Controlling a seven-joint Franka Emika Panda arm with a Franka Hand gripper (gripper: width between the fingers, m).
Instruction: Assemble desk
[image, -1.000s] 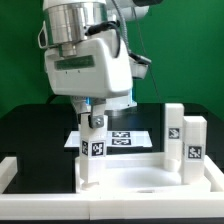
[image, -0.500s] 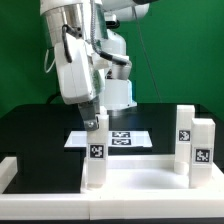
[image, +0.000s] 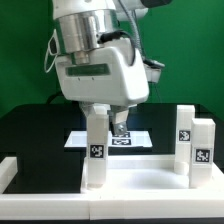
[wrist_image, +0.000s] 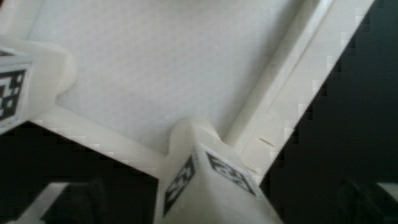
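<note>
The white desk tabletop (image: 140, 185) lies rim-up at the front of the black table. One white tagged leg (image: 97, 150) stands upright in its corner towards the exterior view's left. Two more legs (image: 203, 148) stand at the corners on the exterior view's right. My gripper (image: 106, 118) hangs straight over the upright leg, with one finger (image: 121, 124) beside its top. In the wrist view the leg (wrist_image: 217, 178) rises between my dark fingers (wrist_image: 50, 202), with gaps on both sides. The gripper (wrist_image: 210, 208) is open. Another leg (wrist_image: 18, 85) shows at the tabletop's (wrist_image: 169, 70) edge.
The marker board (image: 130, 139) lies on the black table behind the tabletop. A long white rail (image: 8, 170) edges the table at the exterior view's front. A green wall stands behind.
My hand has turned about the leg's axis and now faces the camera again. The jaws have come off the leg. The tabletop shifted slightly to the exterior view's right early on.
</note>
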